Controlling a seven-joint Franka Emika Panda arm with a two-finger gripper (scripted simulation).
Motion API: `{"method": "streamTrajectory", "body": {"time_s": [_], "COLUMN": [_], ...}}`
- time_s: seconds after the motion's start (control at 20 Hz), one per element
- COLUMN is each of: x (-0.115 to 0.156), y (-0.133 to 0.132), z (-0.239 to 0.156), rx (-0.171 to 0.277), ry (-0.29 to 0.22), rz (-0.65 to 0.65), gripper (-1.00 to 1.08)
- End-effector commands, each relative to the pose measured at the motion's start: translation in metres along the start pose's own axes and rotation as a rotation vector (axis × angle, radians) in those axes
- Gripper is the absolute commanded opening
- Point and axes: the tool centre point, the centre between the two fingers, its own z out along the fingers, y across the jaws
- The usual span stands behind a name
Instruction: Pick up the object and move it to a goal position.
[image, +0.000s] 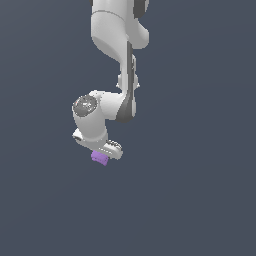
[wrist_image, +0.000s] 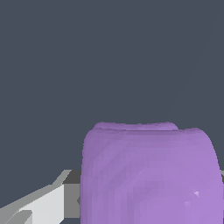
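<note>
The purple object (image: 100, 158) pokes out from under the white gripper (image: 104, 154) at the end of the arm, in the middle of the exterior view. In the wrist view the object (wrist_image: 148, 175) fills the space right in front of the camera. A white finger (wrist_image: 39, 205) presses against one of its sides; the other finger is almost wholly hidden behind the object. The gripper is shut on the object. No goal marker shows in either view.
The white arm (image: 117, 35) reaches in from the top of the exterior view. A plain dark grey ground (image: 200, 200) lies all around it, with no other object in view.
</note>
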Motion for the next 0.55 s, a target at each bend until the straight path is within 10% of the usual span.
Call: {"method": "streamTrajectory", "body": {"time_s": [0.0, 0.5], "x": [0.011, 0.03], "y": [0.019, 0.044], "z": [-0.012, -0.028], "rx": [0.0, -0.001], "ry": [0.0, 0.0], "rz": [0.0, 0.0], "gripper": [-1.0, -1.0]}}
